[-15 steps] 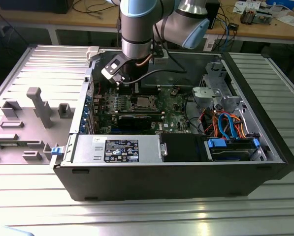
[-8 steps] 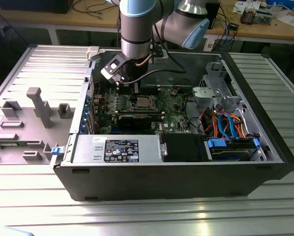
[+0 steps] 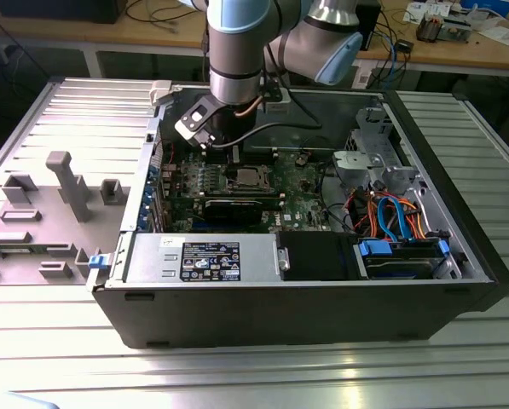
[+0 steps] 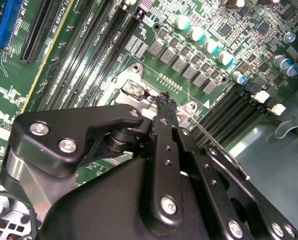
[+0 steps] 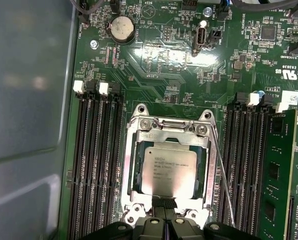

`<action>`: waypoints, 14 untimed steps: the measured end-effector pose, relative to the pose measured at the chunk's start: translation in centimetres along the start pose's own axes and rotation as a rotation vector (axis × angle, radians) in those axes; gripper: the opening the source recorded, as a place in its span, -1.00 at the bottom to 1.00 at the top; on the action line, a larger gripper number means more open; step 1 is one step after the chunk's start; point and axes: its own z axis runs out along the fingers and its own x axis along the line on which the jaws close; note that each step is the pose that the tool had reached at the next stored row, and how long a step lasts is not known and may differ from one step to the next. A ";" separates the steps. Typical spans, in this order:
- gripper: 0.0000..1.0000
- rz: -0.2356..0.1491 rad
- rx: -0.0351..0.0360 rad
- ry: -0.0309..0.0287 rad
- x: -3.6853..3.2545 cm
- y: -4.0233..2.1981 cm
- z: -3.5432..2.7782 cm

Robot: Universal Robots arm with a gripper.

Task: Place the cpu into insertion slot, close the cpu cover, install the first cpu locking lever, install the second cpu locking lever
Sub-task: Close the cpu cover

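Note:
The cpu (image 5: pixel 168 170), a flat silver-beige square, lies in the insertion slot (image 5: pixel 139 123) on the green board. The cpu cover (image 5: pixel 133 170), a thin silvery frame, lies flat around the chip. A thin wire locking lever (image 5: pixel 223 175) runs along one side of the socket and slants away from it; its bent end (image 4: pixel 241 170) hangs free above the memory slots. My gripper (image 5: pixel 164 204) is shut with nothing between its fingers, its tips at the socket's edge just beyond the chip. Its black fingertip (image 4: pixel 163 100) stands over the middle of that edge. In the exterior view the gripper (image 3: pixel 227 143) hovers just left of the cpu (image 3: pixel 245 177).
Long black memory slots (image 5: pixel 96 165) flank the socket on both sides. A long black card (image 3: pixel 237 207) lies in front of the socket, and the power supply box (image 3: pixel 207 260) sits along the case's near wall. Drive bays and cables (image 3: pixel 390 217) fill the exterior view's right.

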 end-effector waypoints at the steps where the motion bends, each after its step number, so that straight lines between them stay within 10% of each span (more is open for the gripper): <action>1: -0.79 0.000 0.0003 -0.0001 -0.01 -0.01 0.08; 14: -0.79 0.000 -0.0001 0.0004 0.00 0.06 -0.52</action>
